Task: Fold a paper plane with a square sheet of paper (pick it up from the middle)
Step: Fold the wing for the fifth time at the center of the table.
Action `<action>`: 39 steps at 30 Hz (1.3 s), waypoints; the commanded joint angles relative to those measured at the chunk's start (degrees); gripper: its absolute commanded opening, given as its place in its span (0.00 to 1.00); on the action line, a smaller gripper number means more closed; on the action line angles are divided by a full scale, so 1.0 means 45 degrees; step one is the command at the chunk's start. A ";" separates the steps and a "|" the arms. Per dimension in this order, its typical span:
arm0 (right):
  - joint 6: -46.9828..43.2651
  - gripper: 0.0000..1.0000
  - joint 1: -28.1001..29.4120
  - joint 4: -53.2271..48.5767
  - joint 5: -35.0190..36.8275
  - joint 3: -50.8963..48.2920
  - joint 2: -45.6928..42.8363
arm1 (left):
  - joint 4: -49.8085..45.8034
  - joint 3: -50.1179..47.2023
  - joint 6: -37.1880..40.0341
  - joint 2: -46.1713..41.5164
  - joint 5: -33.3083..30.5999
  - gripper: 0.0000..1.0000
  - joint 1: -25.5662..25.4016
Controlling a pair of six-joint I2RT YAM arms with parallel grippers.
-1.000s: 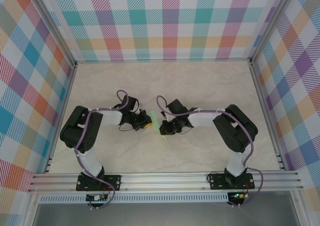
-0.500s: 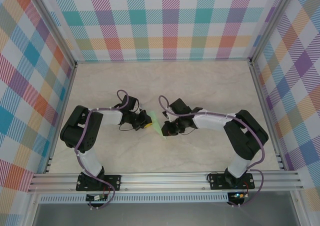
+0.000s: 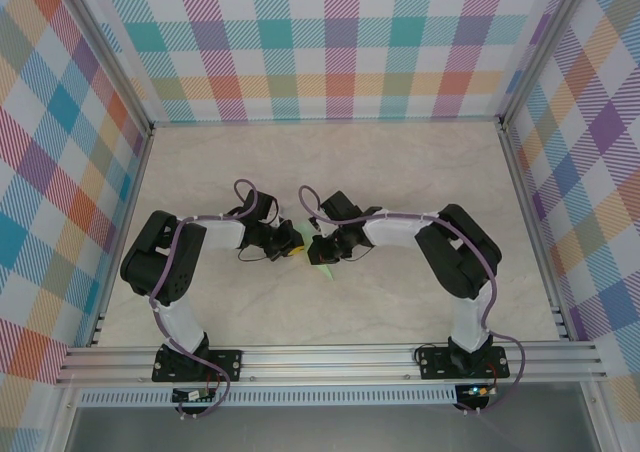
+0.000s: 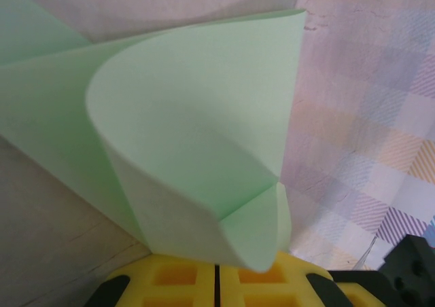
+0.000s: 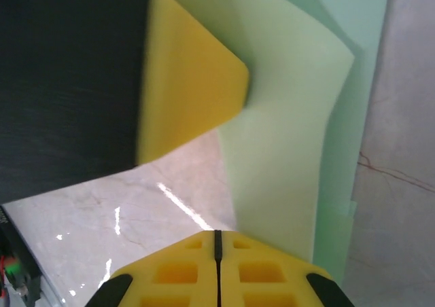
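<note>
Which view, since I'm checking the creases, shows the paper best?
Left wrist: the paper fills the frame, its curl and folded corner plain. Right wrist shows flat overlapping layers; the top external view, a tiny green sliver.

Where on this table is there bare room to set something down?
The far half of the table, up to the back wall, is bare; so is the near strip by the rail. Mid-table is crowded: left fingers and right fingers meet at the green paper.

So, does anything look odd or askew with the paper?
Yes. The paper, held by the left gripper, bows open in a round curl instead of lying flat on its crease. No tear shows.
</note>
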 commanded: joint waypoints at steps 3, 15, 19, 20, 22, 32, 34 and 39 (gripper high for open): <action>0.0106 0.05 0.0034 -0.0233 0.0084 -0.0212 0.0201 | -0.1160 -0.0003 0.0432 0.0714 -0.1262 0.07 -0.0055; 0.0504 0.04 -0.0229 0.0575 -0.0437 -0.1815 0.0285 | 0.0235 0.0189 0.2060 -0.0521 0.0237 0.12 -0.0053; 0.0748 0.04 -0.0321 0.0764 -0.0649 -0.1841 0.0376 | 0.0700 -0.0295 0.2549 -0.1313 0.0401 0.15 -0.0058; 0.0793 0.04 -0.0327 0.0770 -0.0663 -0.1864 0.0406 | 0.0708 -0.0401 0.2649 -0.1456 0.0224 0.15 -0.0053; 0.0837 0.04 -0.0366 0.0751 -0.0688 -0.1894 0.0436 | 0.0549 -0.0517 0.2948 -0.1551 -0.0093 0.15 -0.0054; 0.0907 0.04 -0.0400 0.0652 -0.0674 -0.2078 0.0416 | 0.0005 -0.0093 0.3677 -0.0833 -0.1691 0.13 -0.0043; 0.0907 0.04 -0.0405 0.0635 -0.0685 -0.2099 0.0416 | 0.0042 0.0006 0.3775 -0.0769 -0.1900 0.13 -0.0015; 0.0927 0.03 -0.0405 0.0627 -0.0640 -0.2327 0.0339 | -0.0007 0.0359 0.3965 -0.0355 -0.2298 0.13 0.0130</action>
